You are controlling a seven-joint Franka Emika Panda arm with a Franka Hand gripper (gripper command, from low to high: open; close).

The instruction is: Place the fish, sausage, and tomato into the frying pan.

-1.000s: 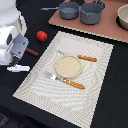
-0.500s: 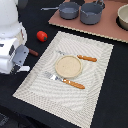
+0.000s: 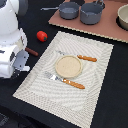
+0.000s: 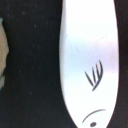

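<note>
The white fish [image 4: 87, 60], with dark drawn fin lines and an eye, fills the wrist view, close below the camera on the black table. In the exterior view its end shows beside my gripper. My gripper [image 3: 19, 65] hangs low at the exterior view's left, beside the placemat; its fingers do not show clearly, so I cannot tell how they stand. The red tomato [image 3: 42, 36] lies on the table behind the gripper. The dark sausage [image 3: 32, 51] pokes out from behind the arm. The frying pan [image 3: 68, 9], handle pointing to the exterior view's left, stands at the back.
A grey pot [image 3: 91, 13] stands beside the pan on a brown board [image 3: 107, 31]. A striped placemat [image 3: 95, 97] holds a tan plate [image 3: 68, 66], an orange-handled knife [image 3: 82, 58] and an orange-handled fork [image 3: 67, 82]. A bowl [image 3: 123, 17] is at the back right.
My arm seems to have sunk slightly at the exterior view's left. The tomato, sausage, pan and tableware have not moved.
</note>
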